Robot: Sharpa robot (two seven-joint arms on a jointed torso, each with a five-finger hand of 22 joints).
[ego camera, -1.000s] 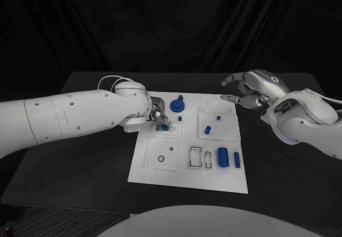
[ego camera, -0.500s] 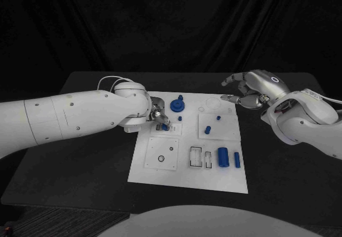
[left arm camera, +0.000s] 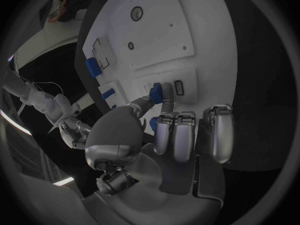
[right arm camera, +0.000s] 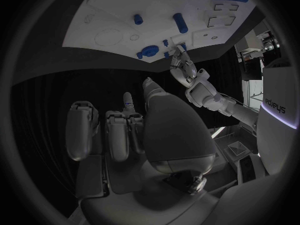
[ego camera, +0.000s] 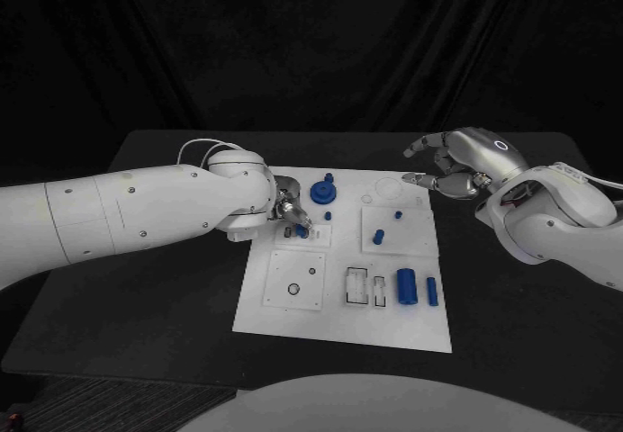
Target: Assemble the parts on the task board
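**Hardly any change: left hand stays on the small blue part**

Still nothing shifts across the last second. The left hand point(ego camera: 288, 209) stays at the task board's point(ego camera: 344, 328) far-left area, thumb and a finger pinching a small blue part point(left arm camera: 155, 92) at a little raised plate beside a slot; I judge the insertion is under way, not finished. The right hand point(ego camera: 448, 162) hovers off the board's far-right corner, fingers loosely curled, holding nothing. A blue cylinder point(ego camera: 406, 286) lies near the board's right edge. The black table point(ego camera: 519, 306) carries the board; dark curtains hang behind.
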